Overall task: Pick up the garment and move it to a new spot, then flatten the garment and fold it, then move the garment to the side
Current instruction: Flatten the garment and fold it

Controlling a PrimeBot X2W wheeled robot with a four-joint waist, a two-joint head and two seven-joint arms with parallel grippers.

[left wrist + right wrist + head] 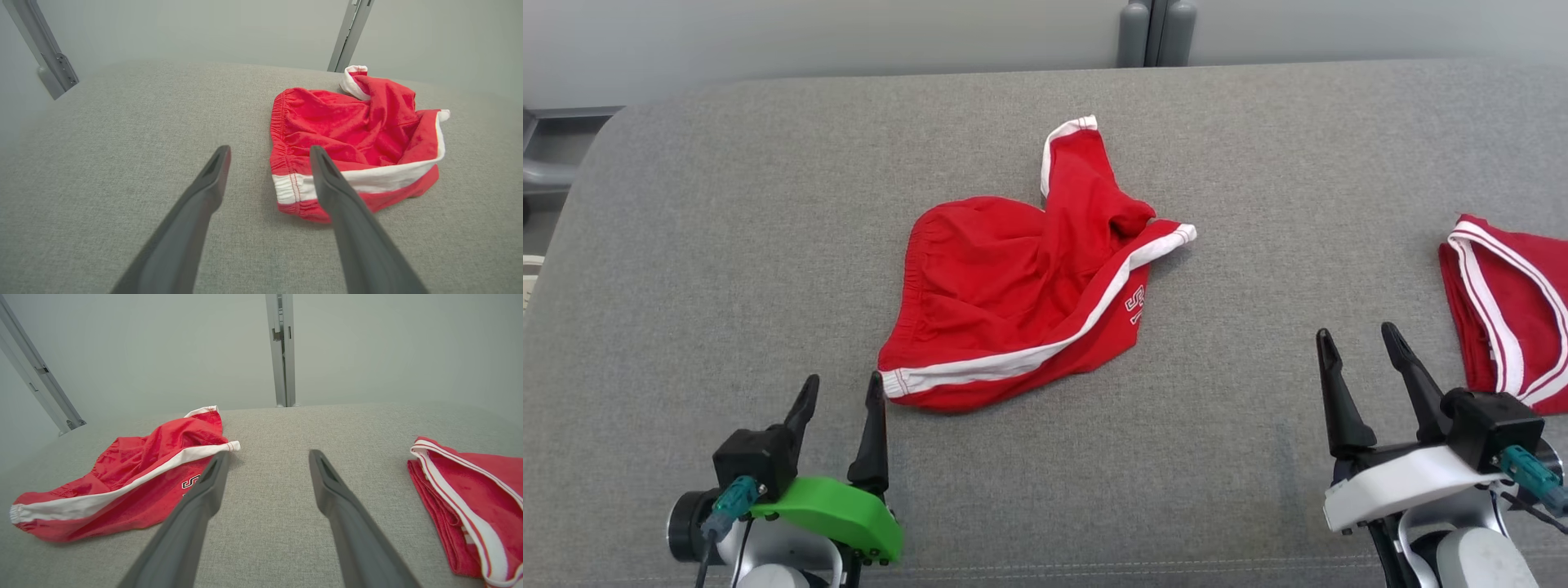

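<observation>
both pairs of jaws stand spread and empty. the left gripper (843, 380) is nearer: the crumpled red shorts (1005, 278) lie just ahead to its right, long axis (follow the white stripe (1045, 353)) slanting away rightward; the right gripper (1357, 333) sits well apart. grey padded surface (727, 245), second red garment (1515, 318) far right, pale wall (849, 33)

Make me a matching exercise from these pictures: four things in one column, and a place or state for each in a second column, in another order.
1. red shorts
2. folded garment
3. left hand
4. right hand

a. open, white cover behind it
b. crumpled, middle of the grey surface
c. open, green cover behind it
d. at the head view's right edge

Pairs: 1-b, 2-d, 3-c, 4-a.
</observation>
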